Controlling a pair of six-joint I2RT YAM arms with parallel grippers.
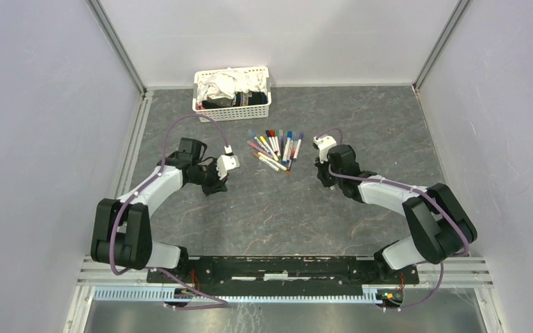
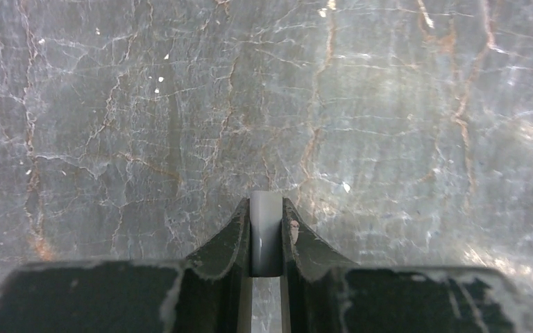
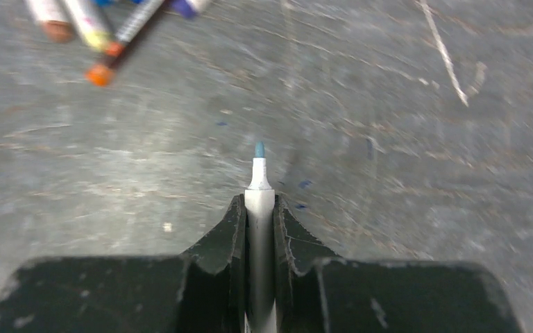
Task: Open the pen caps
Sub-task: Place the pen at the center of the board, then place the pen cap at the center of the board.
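My left gripper [image 2: 266, 216] is shut on a short pale grey pen cap [image 2: 266, 232] that stands between its fingers, low over the bare tabletop. My right gripper [image 3: 259, 208] is shut on a white pen [image 3: 259, 236], whose uncapped blue tip [image 3: 259, 149] pokes out past the fingertips. In the top view the left gripper [image 1: 215, 184] and right gripper [image 1: 324, 177] hang apart on either side of a loose cluster of several pens [image 1: 275, 149] with coloured caps, lying fanned on the dark table. Some of those pens [image 3: 104, 35] show at the upper left of the right wrist view.
A white slotted basket [image 1: 200, 104] of cloths stands at the back, just behind the pens. Small blue ink marks [image 3: 304, 184] dot the table under the right gripper. Pale walls close in the table on three sides.
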